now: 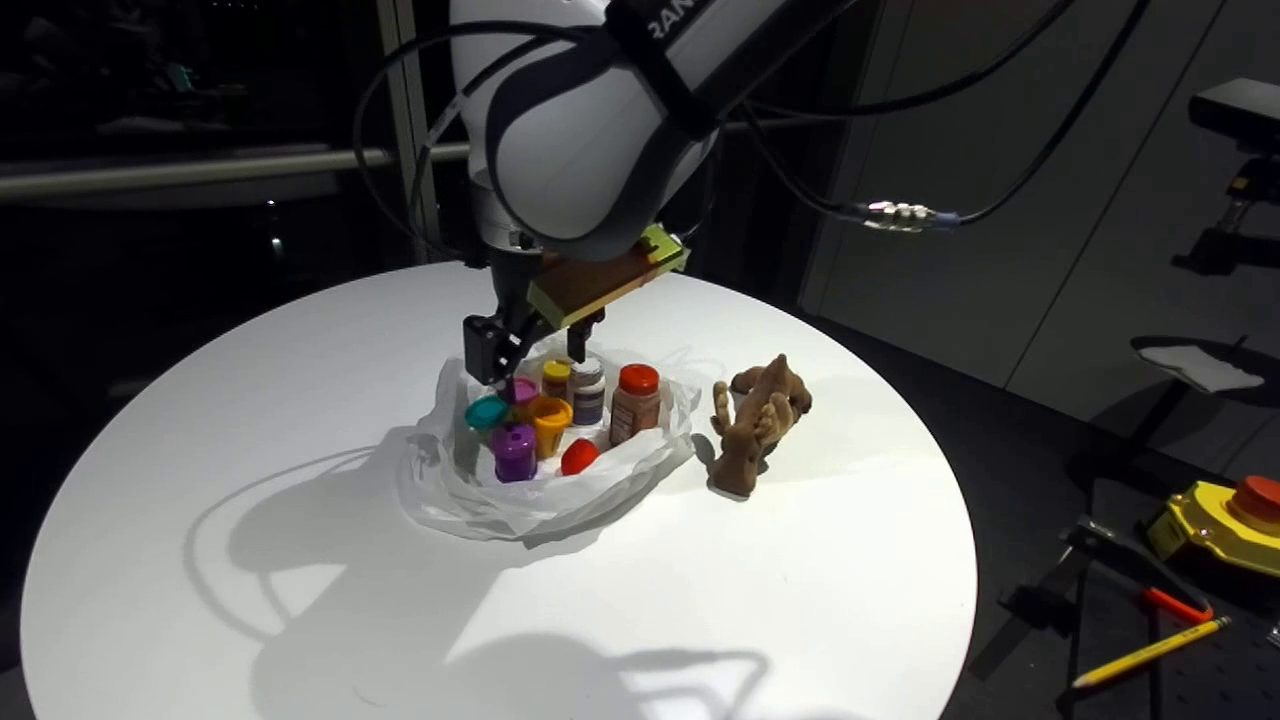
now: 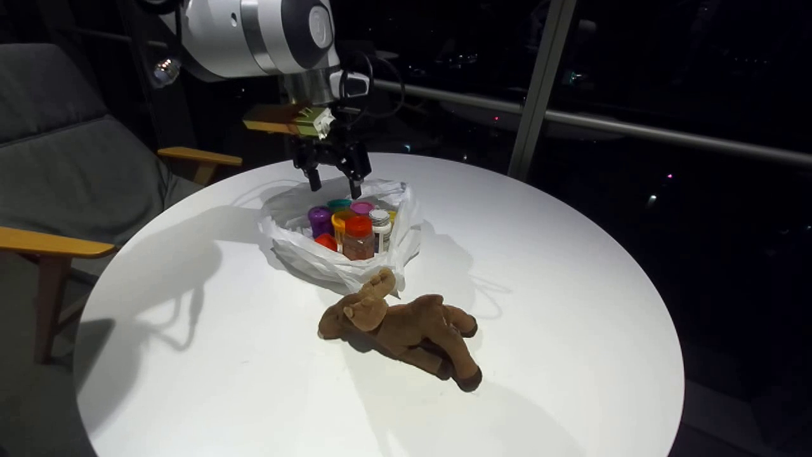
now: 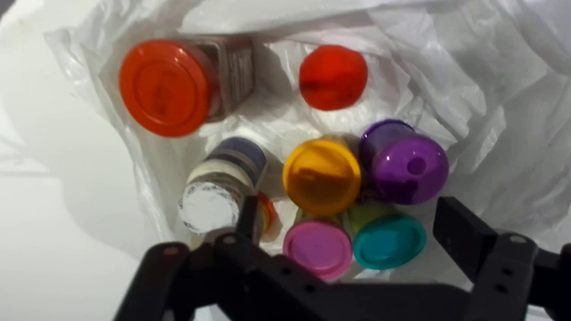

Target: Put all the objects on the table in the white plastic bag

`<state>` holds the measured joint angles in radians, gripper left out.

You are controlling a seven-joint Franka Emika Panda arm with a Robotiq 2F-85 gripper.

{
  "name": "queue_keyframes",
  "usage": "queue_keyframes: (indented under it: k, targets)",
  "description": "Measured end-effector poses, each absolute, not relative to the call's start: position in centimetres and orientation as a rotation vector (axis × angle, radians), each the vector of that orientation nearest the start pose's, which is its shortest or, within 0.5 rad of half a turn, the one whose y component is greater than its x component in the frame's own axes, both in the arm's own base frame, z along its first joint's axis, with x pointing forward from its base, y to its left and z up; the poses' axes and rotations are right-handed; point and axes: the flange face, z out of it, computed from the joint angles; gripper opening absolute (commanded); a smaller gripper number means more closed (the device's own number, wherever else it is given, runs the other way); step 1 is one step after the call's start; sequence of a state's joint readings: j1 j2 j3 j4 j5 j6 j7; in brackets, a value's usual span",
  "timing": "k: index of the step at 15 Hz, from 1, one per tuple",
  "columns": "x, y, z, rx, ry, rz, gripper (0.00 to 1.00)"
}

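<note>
The white plastic bag lies open on the table, its rim low and crumpled; it also shows in an exterior view. Inside stand a red-capped jar, a white-and-blue bottle, orange, pink and teal lidded tubs, a purple container and a small red object. A yellow-lidded jar is partly hidden. A brown plush moose lies on its side outside the bag. My gripper is open and empty above the bag; it shows in both exterior views.
The round white table bears the bag and the moose. A grey chair with wooden arms stands at the table's edge. A dark side surface holds a yellow emergency-stop box and a pencil.
</note>
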<state>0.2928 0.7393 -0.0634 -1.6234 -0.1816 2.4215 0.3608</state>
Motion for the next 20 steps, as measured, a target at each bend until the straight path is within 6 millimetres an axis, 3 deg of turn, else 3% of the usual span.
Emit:
queue_keyframes:
  k: [3, 7, 16, 18, 20]
  targets:
    - [64.9, 14.5, 20.2, -3.273, 0.08, -0.161, 1.0]
    - [60.8, 10.7, 20.5, -3.196, 0.388, -0.199, 1.0]
    - [47.9, -2.9, 19.8, -2.995, 1.083, -0.21, 1.0]
    - [46.0, -5.7, 20.0, -2.925, 1.221, -0.237, 1.0]
    - [45.5, -7.7, 20.2, -2.836, 1.343, -0.287, 1.0]
